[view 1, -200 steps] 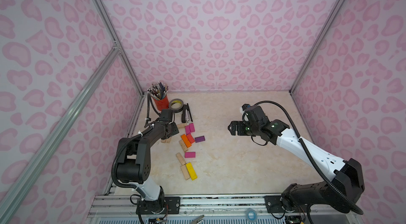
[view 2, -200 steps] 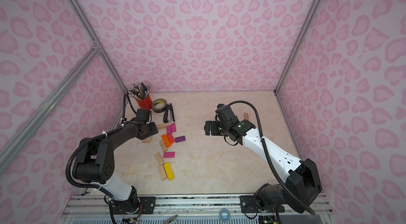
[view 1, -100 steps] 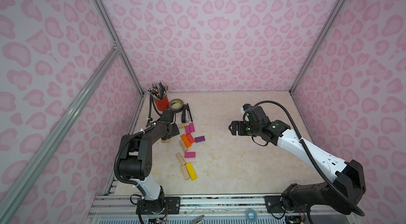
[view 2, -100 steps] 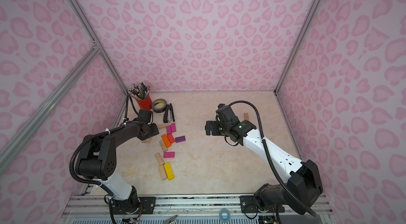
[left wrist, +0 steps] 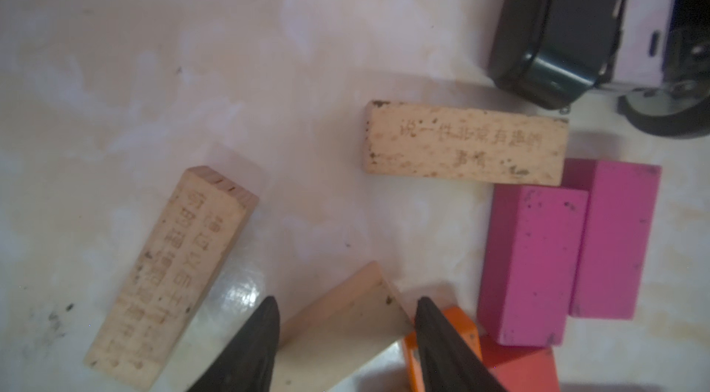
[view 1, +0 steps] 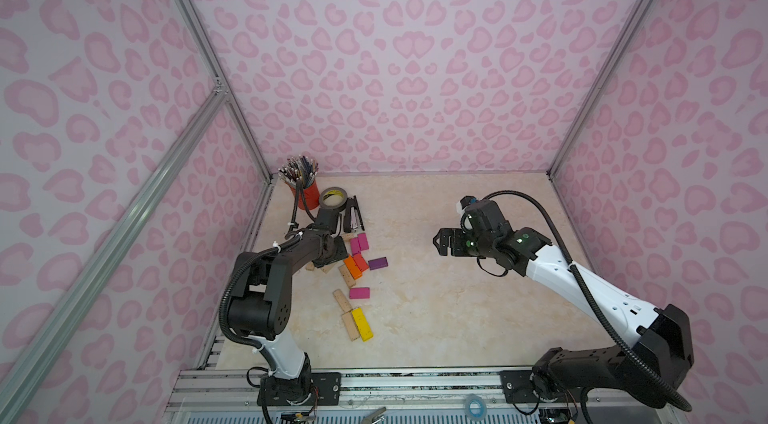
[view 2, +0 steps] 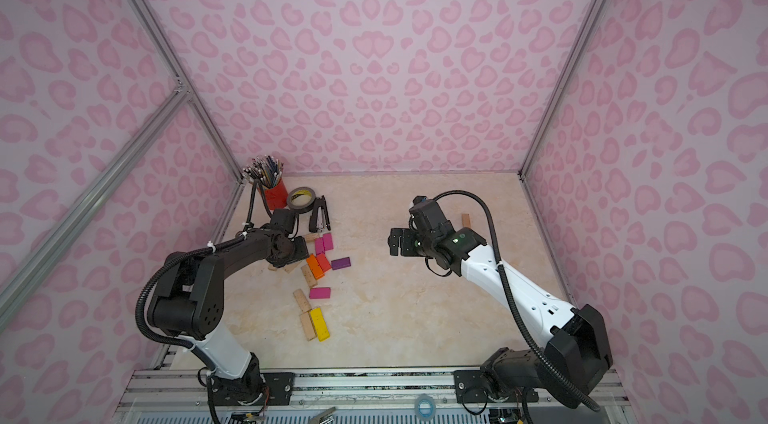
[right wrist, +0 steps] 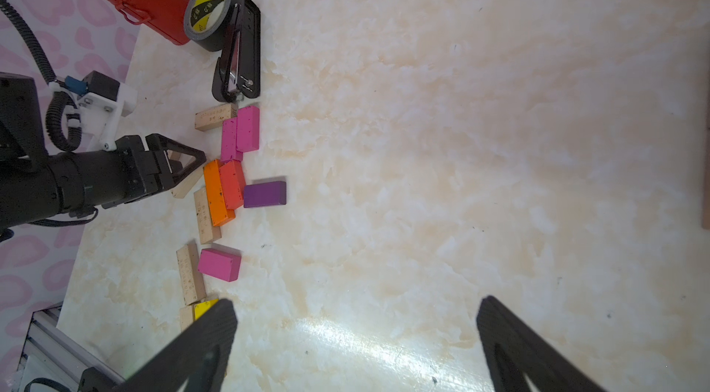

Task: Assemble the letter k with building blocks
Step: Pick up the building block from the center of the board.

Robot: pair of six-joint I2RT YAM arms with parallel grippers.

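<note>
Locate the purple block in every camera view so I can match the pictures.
In a top view: purple block lies just right of the red block.
In a top view: purple block likewise lies just right of the red block.
Left wrist: not in it.
Right wrist: purple block lies beside the red block.
Shared landmark: black stapler, seen in all four views.
</note>
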